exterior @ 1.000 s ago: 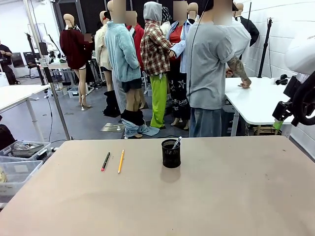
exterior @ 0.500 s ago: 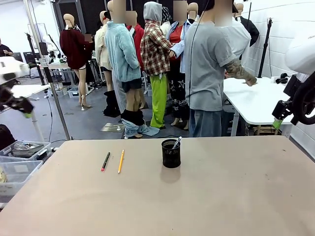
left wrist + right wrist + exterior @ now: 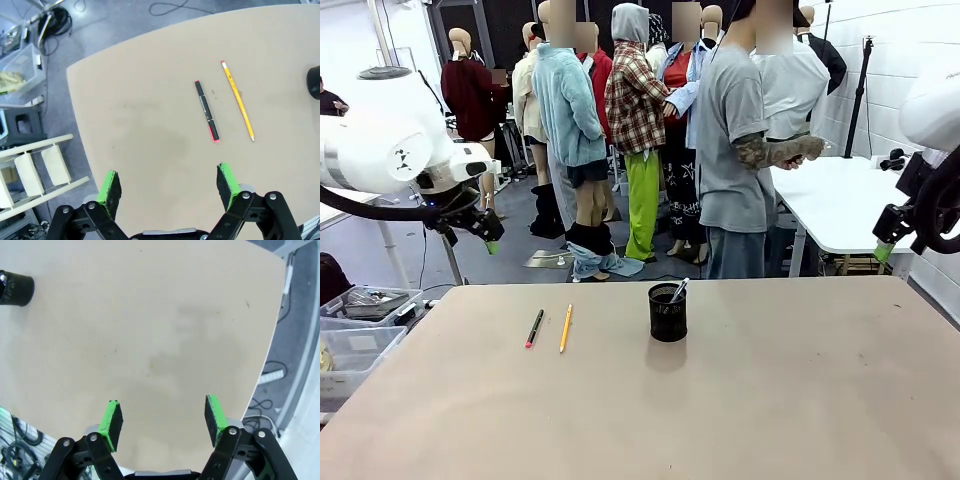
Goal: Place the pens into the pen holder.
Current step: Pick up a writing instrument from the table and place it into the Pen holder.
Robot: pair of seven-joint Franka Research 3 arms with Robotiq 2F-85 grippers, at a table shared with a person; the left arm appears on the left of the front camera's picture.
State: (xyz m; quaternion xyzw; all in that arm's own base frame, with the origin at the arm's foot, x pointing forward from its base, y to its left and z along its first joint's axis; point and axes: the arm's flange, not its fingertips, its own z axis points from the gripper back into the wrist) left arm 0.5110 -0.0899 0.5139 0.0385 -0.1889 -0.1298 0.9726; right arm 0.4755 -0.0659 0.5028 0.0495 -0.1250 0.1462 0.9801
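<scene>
**Desk:** What do you have in hand?

**Operator:** Nothing. My left gripper (image 3: 168, 181) hangs above the table (image 3: 770, 400) with its jaws spread wide and empty. The black marker (image 3: 207, 111) with red ends lies flat ahead of the pads, closer to the right-hand one in the wrist view. The yellow pencil (image 3: 237, 107) lies just beyond it on that side, nearly parallel, not touching.

**Desk:** And the pen holder (image 3: 667, 312)?

**Operator:** It stands upright, well past the pencil on that same side. A light-coloured pen (image 3: 679, 290) leans out of its rim. My right gripper (image 3: 162, 416) sits off to the side, jaws apart and empty, with the holder far ahead of its left-hand pad.

**Desk:** How would you take the marker?

**Operator:** I judge it the nearer pick. I'd roll the wrist so the pads straddle the barrel across its width. Then I'd come down over its middle and close only once the pads are low beside it. The pencil is close, so the outer pad needs to drop into the gap between the two, or it will nudge the pencil away.

**Desk:** Anything you can't read?

**Operator:** The left wrist view cuts the holder off at the frame edge, and its mesh hides how the pen sits inside. I can tell that both grippers are well above the table, though.
</scene>
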